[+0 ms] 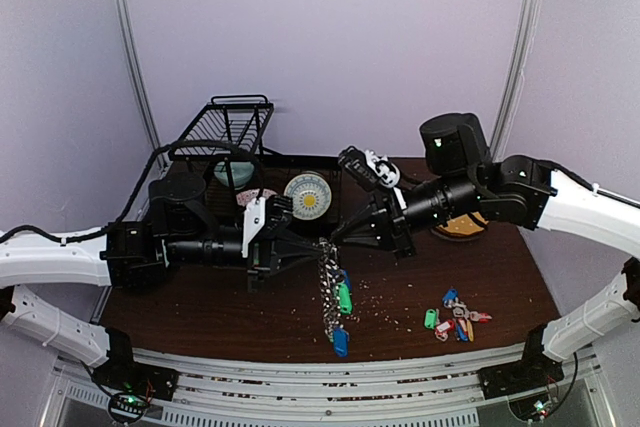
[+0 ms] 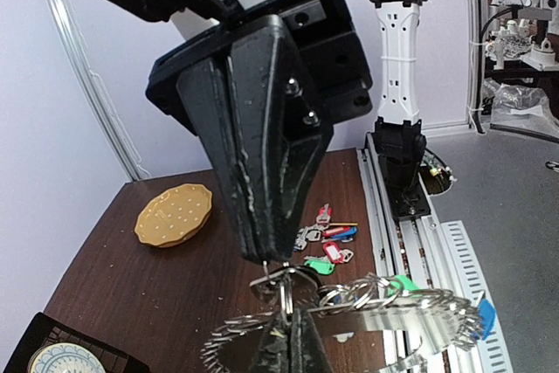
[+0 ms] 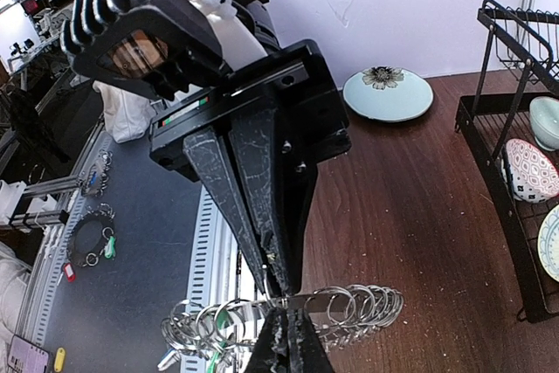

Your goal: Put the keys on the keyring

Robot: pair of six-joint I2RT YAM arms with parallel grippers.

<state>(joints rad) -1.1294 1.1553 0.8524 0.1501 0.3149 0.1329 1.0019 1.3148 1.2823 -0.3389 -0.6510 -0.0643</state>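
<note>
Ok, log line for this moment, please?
left hand shut on keyring | right hand shut on its rim | keyring hanging from both hands | keys on table, not held

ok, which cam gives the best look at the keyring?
Left wrist: the keyring is close, its flat face, small silver rings and green and blue tags plain, though cropped at the bottom. Top external shows it small and edge-on. Right wrist shows only a rim stretch with rings.
</note>
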